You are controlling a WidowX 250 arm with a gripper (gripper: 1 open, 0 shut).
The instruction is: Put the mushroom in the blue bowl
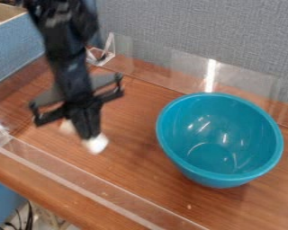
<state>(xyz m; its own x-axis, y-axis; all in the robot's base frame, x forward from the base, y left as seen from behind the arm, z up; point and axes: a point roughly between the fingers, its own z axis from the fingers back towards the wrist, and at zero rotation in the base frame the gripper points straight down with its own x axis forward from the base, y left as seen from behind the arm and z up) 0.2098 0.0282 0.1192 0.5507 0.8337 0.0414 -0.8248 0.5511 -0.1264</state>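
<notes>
The blue bowl [220, 140] stands on the right half of the wooden table, round, deep and holding nothing. My gripper [89, 131] hangs left of it, pointing down, blurred by motion. Its fingers are shut on the mushroom [97, 144], whose cream-white stem shows just below the fingertips, lifted off the table. The cap is behind the fingers, sticking out on their left side. A gap of bare wood still separates the mushroom from the bowl's left rim.
Clear acrylic walls [194, 65] ring the wooden table [134, 99], with a low clear rail [75, 180] along the front edge. A blue-grey partition stands behind, and a box edge shows at the far left.
</notes>
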